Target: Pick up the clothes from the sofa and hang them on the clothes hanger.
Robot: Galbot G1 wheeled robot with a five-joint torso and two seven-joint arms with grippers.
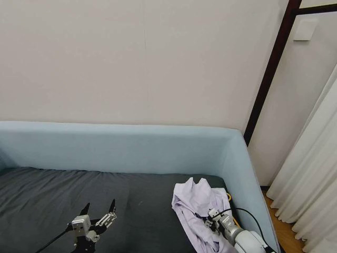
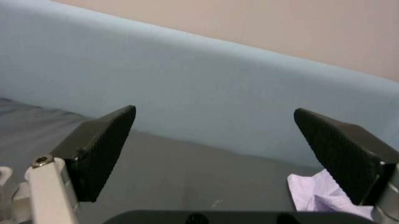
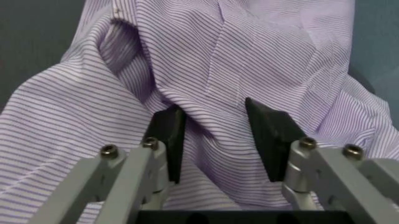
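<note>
A lilac striped shirt [image 1: 195, 203] lies crumpled on the dark seat at the sofa's right end. My right gripper [image 1: 215, 219] is down on it. In the right wrist view its two black fingers [image 3: 168, 135] have closed in on a raised fold of the shirt [image 3: 215, 126], and the cloth is bunched between them. The shirt still rests on the seat. My left gripper [image 1: 100, 213] hovers over the middle of the seat, open and holding nothing. Its black pads [image 2: 103, 144] face the blue backrest, with a corner of the shirt [image 2: 318, 193] showing beside them.
The light blue sofa backrest [image 1: 116, 147] and right armrest [image 1: 239, 168] wall in the dark grey seat cushion [image 1: 47, 195]. A black cable [image 1: 247, 213] runs by the right arm. A dark door frame [image 1: 268, 74] and white curtains [image 1: 316, 179] stand to the right.
</note>
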